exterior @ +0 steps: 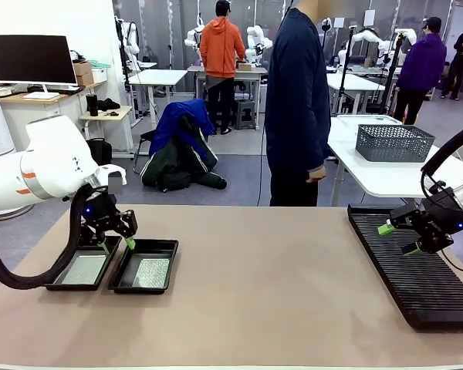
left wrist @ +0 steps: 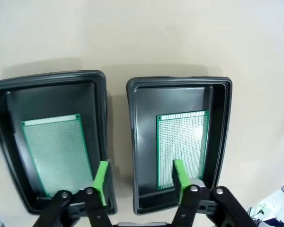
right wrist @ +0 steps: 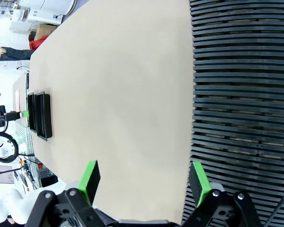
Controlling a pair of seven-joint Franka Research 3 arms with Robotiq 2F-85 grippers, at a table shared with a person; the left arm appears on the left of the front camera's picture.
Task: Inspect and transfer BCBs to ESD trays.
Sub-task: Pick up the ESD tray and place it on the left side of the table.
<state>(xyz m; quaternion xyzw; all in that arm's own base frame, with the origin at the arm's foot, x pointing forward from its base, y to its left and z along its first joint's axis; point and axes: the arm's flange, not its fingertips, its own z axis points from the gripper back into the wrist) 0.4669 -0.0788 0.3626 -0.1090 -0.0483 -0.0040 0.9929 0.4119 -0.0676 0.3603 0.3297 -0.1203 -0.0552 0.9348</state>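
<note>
Black shallow plastic ESD trays (exterior: 86, 269) (exterior: 144, 267) lay side by side, each holding one speckled green-grey BCB (left wrist: 182, 144) (left wrist: 57, 151). Left gripper (left wrist: 140, 179) hung above them, fingers apart, empty. Right gripper (exterior: 395, 238) hovered spread over the black ribbed rack (exterior: 417, 277)

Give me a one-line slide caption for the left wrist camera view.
Open left tool above two black ESD trays, each holding one BCB.

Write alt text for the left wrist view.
Two black ESD trays sit side by side on the beige table, each holding one green BCB. The left gripper hangs open above them, its green fingertips straddling the trays' adjoining rims.
</note>
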